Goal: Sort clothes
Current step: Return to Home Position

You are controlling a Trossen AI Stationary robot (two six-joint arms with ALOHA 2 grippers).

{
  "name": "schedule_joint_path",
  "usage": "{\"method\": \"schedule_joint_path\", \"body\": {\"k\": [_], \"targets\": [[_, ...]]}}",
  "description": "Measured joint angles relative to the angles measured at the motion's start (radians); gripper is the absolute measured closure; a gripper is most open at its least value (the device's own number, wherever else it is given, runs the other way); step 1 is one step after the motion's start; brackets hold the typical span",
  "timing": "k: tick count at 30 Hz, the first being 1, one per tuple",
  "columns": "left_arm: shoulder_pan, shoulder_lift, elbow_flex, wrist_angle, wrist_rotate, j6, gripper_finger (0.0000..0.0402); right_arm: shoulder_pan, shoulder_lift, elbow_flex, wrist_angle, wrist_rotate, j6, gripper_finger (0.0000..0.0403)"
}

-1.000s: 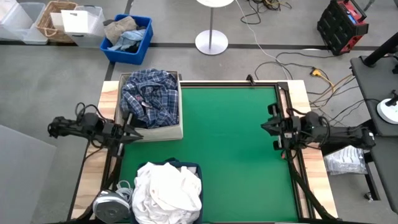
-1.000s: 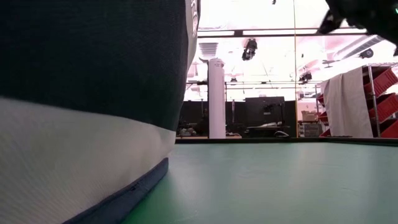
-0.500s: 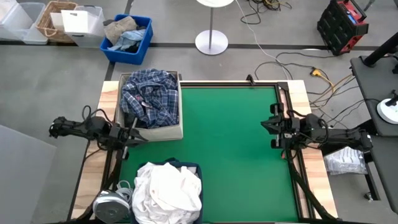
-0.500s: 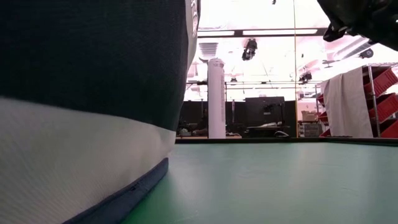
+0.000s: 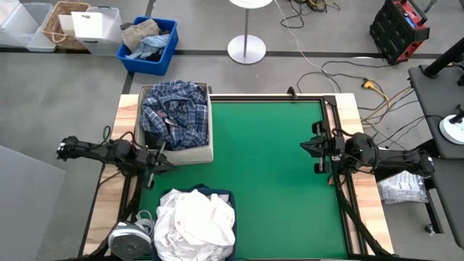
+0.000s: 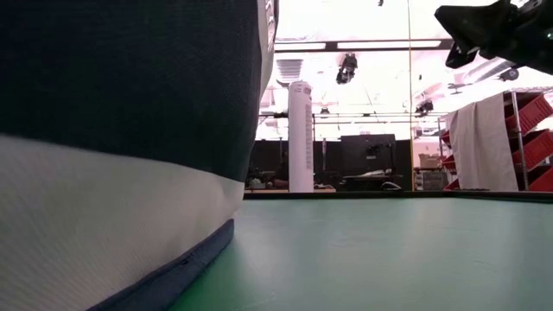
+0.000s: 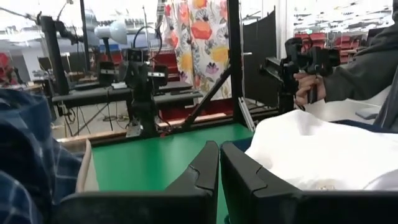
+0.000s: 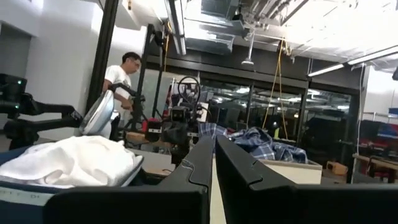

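Both arms sit low at opposite edges of the green tabletop, each pointing inward across it. The left gripper hovers at the left edge, just in front of the pale bin, and holds nothing. In its wrist view its two dark fingers lie pressed together with only a hairline gap. The right gripper hangs at the right edge, well apart from both bins. Its fingers are likewise pressed together on nothing. In the low view it shows at the upper right, clear above the green surface.

The plaid shirt lies crumpled on top of the pale bin at the tabletop's far left corner, heaped above the rim. The white clothes are piled in a dark bin at the near left, spilling over its edges. That bin's dark-and-white wall fills the left of the low view. The middle and right of the tabletop carry no garments.

On the floor beyond the tabletop stands a blue crate holding a tan and pale-blue cloth bundle. A person's hand with a grey sleeve shows in the room past the white pile.
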Motion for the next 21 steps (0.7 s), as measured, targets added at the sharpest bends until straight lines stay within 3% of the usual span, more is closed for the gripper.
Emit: {"method": "schedule_joint_path", "body": {"k": [8,16,21], "targets": [[0.0,-0.002,-0.004,0.022,0.0,0.018,0.0402,0.0,0.0,0.0,-0.004,0.0,0.027,0.039],[0.0,0.002,-0.004,0.02,0.0,0.021,0.0402,0.0,0.006,-0.001,-0.011,0.0,0.185,0.039],[0.0,0.004,-0.004,0.02,0.0,0.021,0.0402,0.0,0.006,-0.001,-0.011,0.0,0.201,0.039]]}}
